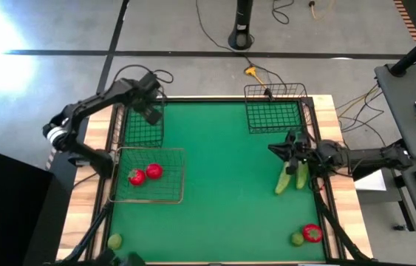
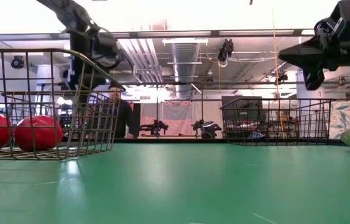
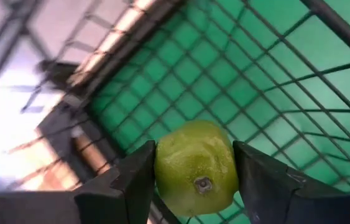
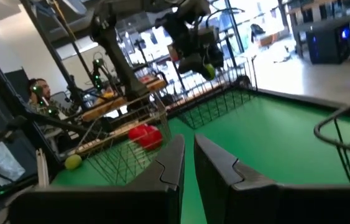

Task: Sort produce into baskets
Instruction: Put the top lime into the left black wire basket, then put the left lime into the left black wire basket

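My left gripper [image 1: 151, 112] hangs over the small dark basket [image 1: 138, 127] at the table's far left, shut on a yellow-green round piece [image 3: 194, 167]. Just nearer stands the wider grey-wire basket [image 1: 172, 193], with two red pieces [image 1: 145, 174] on its floor. My right gripper [image 1: 275, 148] waits shut at the right side, pointing level. Below it two green cucumbers [image 1: 292, 178] lie on the mat. A red piece [image 1: 312, 233] and a yellow-green one [image 1: 297, 239] lie at the near right. Another yellow-green one [image 1: 114, 241] lies at the near left. My left gripper pinches the yellow-green piece by two opposite sides [image 3: 162, 169] between its two fingers [image 3: 134, 177]. The fingers come steeply from above. The piece is lifted clear, over the dark basket's mesh floor [image 3: 181, 93], its small stem mark facing the wrist camera.
A second small dark basket [image 1: 274, 112] stands at the far right of the green mat [image 1: 222, 192]. Wooden table rims run along both sides. A person [image 2: 124, 115] sits in the room beyond the far edge.
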### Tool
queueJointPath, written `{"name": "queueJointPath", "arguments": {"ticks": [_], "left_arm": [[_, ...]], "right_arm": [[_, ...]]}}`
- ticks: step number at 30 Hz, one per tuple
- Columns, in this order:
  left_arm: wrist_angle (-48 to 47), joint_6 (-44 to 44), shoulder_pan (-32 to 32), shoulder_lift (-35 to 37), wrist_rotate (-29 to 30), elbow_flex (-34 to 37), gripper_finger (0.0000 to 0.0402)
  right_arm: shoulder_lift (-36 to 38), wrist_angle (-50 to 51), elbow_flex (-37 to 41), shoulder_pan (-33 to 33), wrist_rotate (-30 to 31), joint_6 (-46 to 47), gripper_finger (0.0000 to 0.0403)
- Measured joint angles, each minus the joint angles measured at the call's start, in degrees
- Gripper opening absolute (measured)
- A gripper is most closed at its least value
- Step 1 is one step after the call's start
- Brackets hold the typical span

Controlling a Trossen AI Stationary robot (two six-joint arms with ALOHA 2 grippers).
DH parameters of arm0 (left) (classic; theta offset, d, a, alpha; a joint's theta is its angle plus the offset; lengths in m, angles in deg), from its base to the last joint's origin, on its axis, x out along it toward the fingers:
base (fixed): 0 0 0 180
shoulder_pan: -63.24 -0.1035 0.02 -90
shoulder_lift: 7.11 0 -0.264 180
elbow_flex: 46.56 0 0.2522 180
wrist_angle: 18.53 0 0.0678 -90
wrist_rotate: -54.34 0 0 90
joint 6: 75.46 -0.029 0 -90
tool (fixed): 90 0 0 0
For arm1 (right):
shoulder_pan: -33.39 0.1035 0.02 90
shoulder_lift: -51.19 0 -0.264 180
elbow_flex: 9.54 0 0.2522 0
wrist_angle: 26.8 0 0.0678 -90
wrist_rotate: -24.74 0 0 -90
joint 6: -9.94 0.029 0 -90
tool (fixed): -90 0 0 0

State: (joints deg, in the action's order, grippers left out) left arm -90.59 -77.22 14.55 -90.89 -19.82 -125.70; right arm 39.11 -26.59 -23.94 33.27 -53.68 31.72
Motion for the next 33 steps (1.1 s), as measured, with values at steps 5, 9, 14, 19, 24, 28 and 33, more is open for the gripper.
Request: {"name": "queueJointPath", "arguments": {"ticks": [5, 9, 14, 19, 24, 28, 33], "left_arm": [[0.8, -11.2, -3.8, -4.1, -5.1, -0.1, 0.0179], [0.6, -14.7, -4.6, -8.3, -5.0, 0.1, 0.0171], [2.9, -15.8, -5.5, -14.1, -4.5, 0.1, 0.0170], [4.3, -15.6, -6.5, -17.5, -4.5, 0.1, 0.0184], [7.3, -15.1, -6.7, -18.1, -4.4, 0.1, 0.0214], [7.3, -13.5, -6.7, -16.8, -4.4, 0.2, 0.0240], [6.3, -12.7, -6.5, -13.8, -4.5, 0.2, 0.0276]], "right_arm": [[-3.1, -0.4, 0.0, 0.0, -2.6, -0.3, 0.0028], [-5.1, -1.2, 0.0, 0.0, -2.5, -3.2, 0.0028], [-7.4, -6.1, 0.0, 0.0, -0.8, -5.9, 0.0028], [-8.8, -7.8, 0.0, 0.0, -0.9, -7.6, 0.0028], [-9.2, -7.9, 0.0, 0.0, -1.0, -7.9, 0.0028], [-9.1, -8.0, 0.0, 0.0, -1.0, -8.4, 0.0028], [-9.1, -7.9, 0.0, 0.0, -1.0, -8.4, 0.0028]]}}
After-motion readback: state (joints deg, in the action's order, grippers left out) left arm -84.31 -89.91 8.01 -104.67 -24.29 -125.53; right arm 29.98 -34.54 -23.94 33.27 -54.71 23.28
